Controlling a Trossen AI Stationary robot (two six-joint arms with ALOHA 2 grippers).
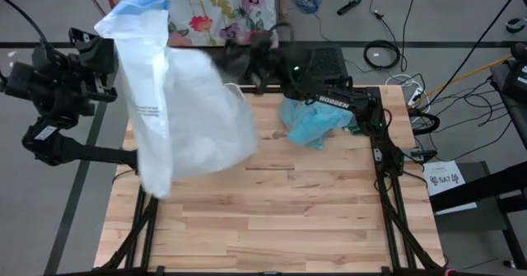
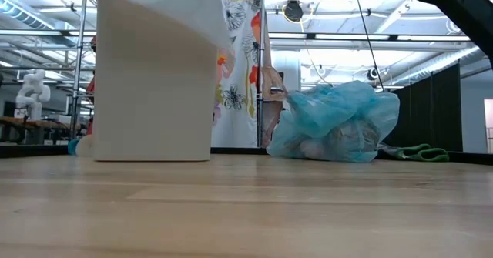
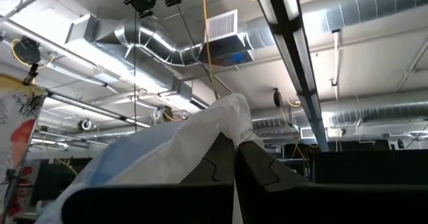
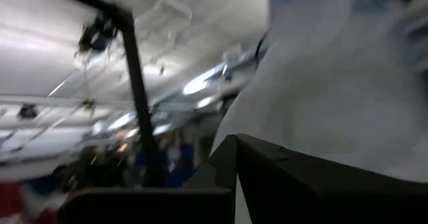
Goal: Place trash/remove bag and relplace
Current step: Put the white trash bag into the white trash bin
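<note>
The white replacement bag (image 1: 185, 111) with a blue hem (image 1: 140, 8) hangs raised over the table's left half; in the low view its lower end (image 2: 154, 154) is well above the tabletop. My left gripper (image 3: 235, 164) is shut on it and points up toward the ceiling. My right gripper (image 1: 247, 58), blurred, is at the bag's far right side and is shut (image 4: 235, 174). The filled light-blue bag (image 1: 317, 121) lies on the table's far right part (image 2: 339, 123), touched by neither gripper. Loose trash scraps do not show. My left gripper pinches the white bag near its blue-hemmed top between its two fingers (image 3: 267, 174), which point upward; the plastic (image 3: 221, 127) bunches out above them, layers not countable. The bag hangs below the hold, its lower end above the table. My right gripper pinches the white bag; only a thin white strip (image 4: 235, 207) shows between the shut fingers. The plastic (image 4: 334, 83) spreads beyond them. Which part of the bag this is cannot be told through the blur.
The table's near half (image 1: 272, 210) is bare wood. A flowered cloth (image 1: 222, 4) stands behind the far edge. Cables and a power strip (image 1: 416, 91) lie on the floor beyond the table's right side. The right arm (image 1: 354, 103) reaches over the blue bag.
</note>
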